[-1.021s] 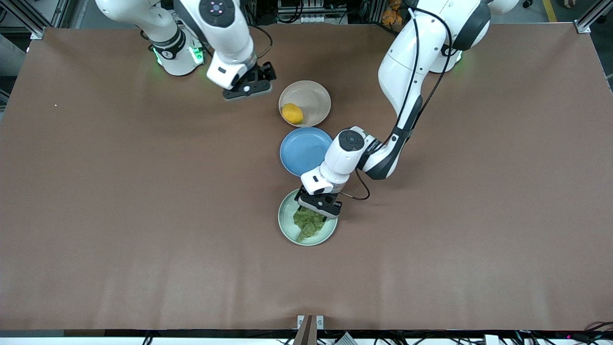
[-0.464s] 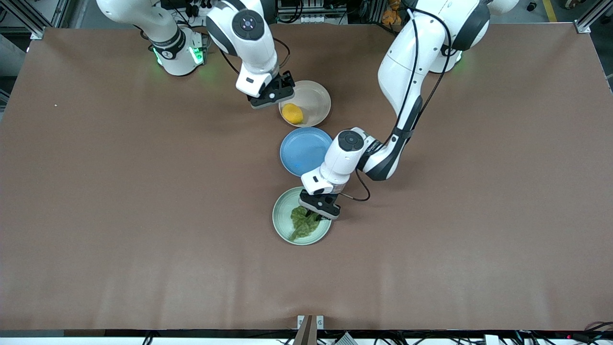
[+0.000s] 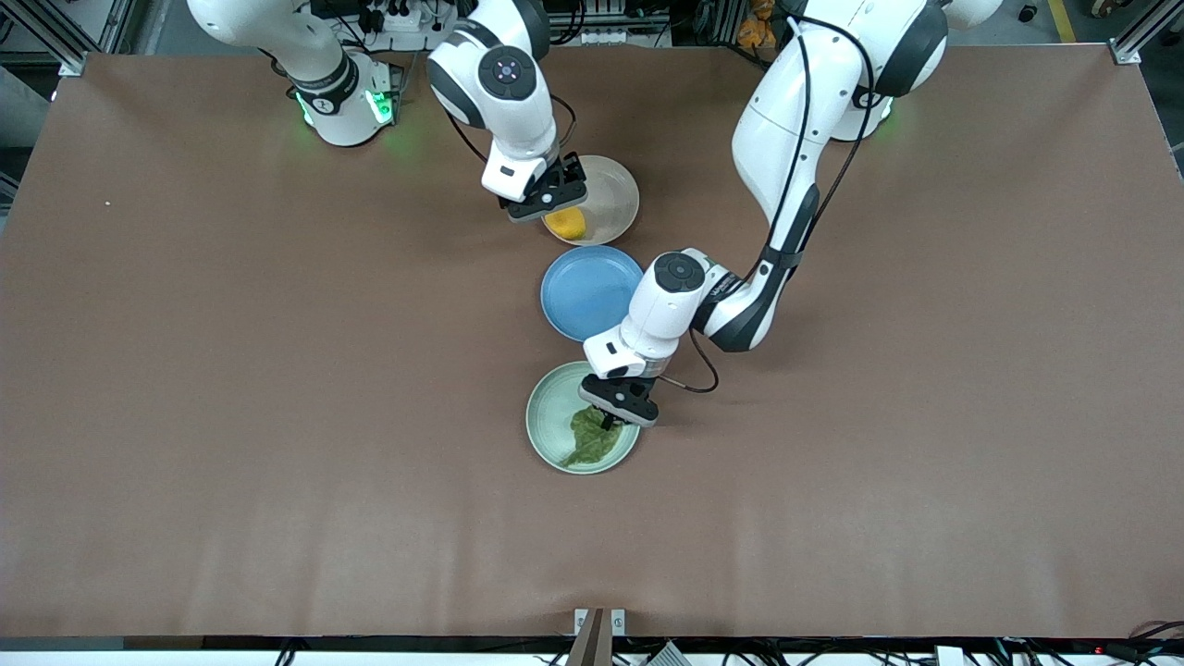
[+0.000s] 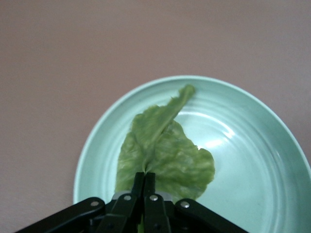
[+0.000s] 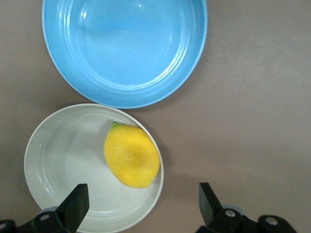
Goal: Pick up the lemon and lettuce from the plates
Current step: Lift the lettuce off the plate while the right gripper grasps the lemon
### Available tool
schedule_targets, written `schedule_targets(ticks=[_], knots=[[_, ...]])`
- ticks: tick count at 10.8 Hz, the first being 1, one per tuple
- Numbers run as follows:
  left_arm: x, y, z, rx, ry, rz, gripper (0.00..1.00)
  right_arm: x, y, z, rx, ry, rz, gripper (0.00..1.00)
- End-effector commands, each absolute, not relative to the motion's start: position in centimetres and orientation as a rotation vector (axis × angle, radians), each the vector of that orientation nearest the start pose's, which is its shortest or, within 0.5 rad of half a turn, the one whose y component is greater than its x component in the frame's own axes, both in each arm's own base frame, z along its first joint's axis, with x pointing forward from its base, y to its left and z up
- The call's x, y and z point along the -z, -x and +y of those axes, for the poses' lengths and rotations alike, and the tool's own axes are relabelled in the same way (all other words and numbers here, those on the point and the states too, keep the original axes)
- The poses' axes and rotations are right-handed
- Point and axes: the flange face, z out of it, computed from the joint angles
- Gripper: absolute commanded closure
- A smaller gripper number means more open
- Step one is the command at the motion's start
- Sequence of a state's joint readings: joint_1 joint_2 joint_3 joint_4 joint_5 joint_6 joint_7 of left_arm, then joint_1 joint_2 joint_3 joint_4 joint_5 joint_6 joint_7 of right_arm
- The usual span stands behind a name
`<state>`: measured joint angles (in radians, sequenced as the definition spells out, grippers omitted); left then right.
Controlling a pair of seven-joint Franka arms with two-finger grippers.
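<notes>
Pinching the lettuce [image 4: 163, 150] on the mint plate [image 3: 548, 425], the left tool [image 3: 611, 418] is clamped; the right tool [image 5: 141, 206] hangs spread above the lemon [image 5: 131, 155] on the cream plate [image 5: 63, 155].

A blue plate [image 3: 585, 291] sits empty on the brown table [image 3: 277, 370], mid-table.

My left gripper [image 3: 611, 418] is low over the pale mint green round plate [image 3: 548, 418], its black fingers [image 4: 144, 187] pressed together on the crinkled dark green lettuce leaf [image 3: 592, 440]. My right gripper [image 3: 553, 207] hangs above the bright yellow oval lemon [image 3: 568, 223], fingers spread wide apart.
</notes>
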<state>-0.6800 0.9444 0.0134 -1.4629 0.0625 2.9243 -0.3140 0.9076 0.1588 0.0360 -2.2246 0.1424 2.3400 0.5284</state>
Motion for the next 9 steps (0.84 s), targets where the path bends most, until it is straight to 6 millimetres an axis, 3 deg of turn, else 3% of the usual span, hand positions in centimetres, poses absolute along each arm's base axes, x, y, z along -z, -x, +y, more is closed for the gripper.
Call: schedule_targets(ticks=[1,3,5,7,9], knots=[[-22.6,-60.7,-45.5,0.748,3.15,0.646,1.0,-26.5,-30.1,45.2,-0.147,3.06,-0.459,0.0],[-27.6,-62.6,-42.7,0.704,3.153,0.567,1.0,-24.5,-28.8,46.3,-0.133,3.073,-0.432,0.0],[-33.3,-63.9,-39.1,0.622,3.156,0.469,1.0,-23.1,-28.7,46.4,-0.128,3.08,-0.443,0.0],[-38.0,-65.0,-33.7,0.494,3.156,0.392,1.0,-21.9,-28.7,46.1,-0.134,3.101,-0.472,0.0],[-39.3,-66.9,-26.2,0.339,3.144,0.486,1.0,-21.4,-28.8,46.0,-0.098,3.122,-0.494,0.0]])
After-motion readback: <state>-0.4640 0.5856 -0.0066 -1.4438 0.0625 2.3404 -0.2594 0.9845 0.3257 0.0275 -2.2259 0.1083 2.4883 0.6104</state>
